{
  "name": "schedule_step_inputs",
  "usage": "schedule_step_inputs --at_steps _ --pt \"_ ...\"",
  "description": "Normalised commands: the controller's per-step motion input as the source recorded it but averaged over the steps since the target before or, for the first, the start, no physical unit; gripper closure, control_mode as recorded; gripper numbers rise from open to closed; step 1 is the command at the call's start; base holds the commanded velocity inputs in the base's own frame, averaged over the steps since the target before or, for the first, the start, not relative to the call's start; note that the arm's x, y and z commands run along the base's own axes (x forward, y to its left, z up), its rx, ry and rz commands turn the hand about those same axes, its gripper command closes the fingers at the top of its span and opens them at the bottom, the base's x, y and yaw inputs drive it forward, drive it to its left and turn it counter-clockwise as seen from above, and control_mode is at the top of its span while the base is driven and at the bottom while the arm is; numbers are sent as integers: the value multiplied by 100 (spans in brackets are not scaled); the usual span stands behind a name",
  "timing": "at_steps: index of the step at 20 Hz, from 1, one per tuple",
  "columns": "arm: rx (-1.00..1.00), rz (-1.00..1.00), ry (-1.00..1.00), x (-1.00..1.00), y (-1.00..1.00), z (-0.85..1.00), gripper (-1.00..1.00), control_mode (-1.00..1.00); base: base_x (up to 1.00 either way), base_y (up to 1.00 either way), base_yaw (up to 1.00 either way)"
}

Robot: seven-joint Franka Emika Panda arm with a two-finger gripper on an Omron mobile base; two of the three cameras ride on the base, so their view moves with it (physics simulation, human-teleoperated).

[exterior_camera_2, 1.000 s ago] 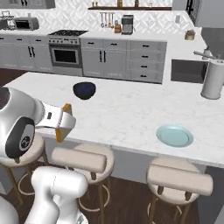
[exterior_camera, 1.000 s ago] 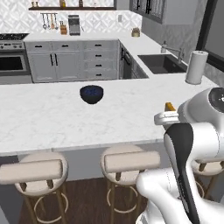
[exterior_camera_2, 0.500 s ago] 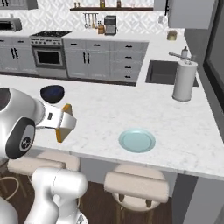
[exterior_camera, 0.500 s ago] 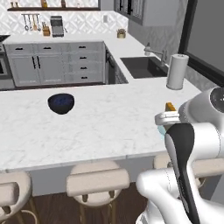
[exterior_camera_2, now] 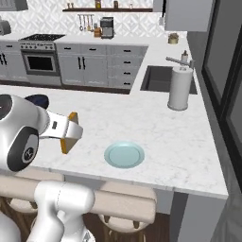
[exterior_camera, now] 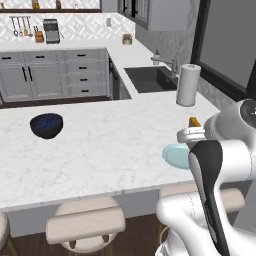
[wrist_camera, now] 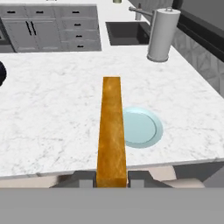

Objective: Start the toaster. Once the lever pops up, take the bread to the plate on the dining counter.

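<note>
My gripper (wrist_camera: 112,180) is shut on the orange-tan bread (wrist_camera: 111,129), which stands edge-on between the fingertips and reaches toward the counter. The same bread (exterior_camera_2: 70,132) pokes out of the hand held above the near edge of the dining counter (exterior_camera_2: 165,137). Its top corner (exterior_camera: 194,122) peeks over the white wrist. The pale blue plate (exterior_camera_2: 124,155) lies flat near the counter's front edge, right of the bread and slightly ahead of it; the plate (wrist_camera: 141,127) sits just right of the slice, and the plate (exterior_camera: 175,155) is partly hidden by the arm. The toaster (exterior_camera_2: 107,27) stands far back.
A dark bowl of blue berries (exterior_camera: 46,125) sits left on the dining counter. A paper towel roll (exterior_camera_2: 179,88) stands at the back right beside the sink (exterior_camera_2: 160,78). Beige round stools (exterior_camera: 86,224) line the near side below the counter edge.
The base has driven right along the dining counter, so the bowl slid left in both views and the plate came nearer the hand. The bread stays gripped.
</note>
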Motion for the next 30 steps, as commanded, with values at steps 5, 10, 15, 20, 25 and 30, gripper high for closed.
schedule_step_inputs --at_steps 5,10,15,20,25,30 --pt "0 0 0 0 0 0 100 100 18 -30 -8" --pt "0 0 0 0 0 0 100 100 27 -43 0" --pt "0 0 0 0 0 0 100 100 14 -30 0" --pt "0 0 0 0 0 0 100 100 19 -9 0" --pt "0 0 0 0 0 0 100 100 39 -5 0" --pt "3 3 0 39 -8 -14 100 -100 21 -1 0"
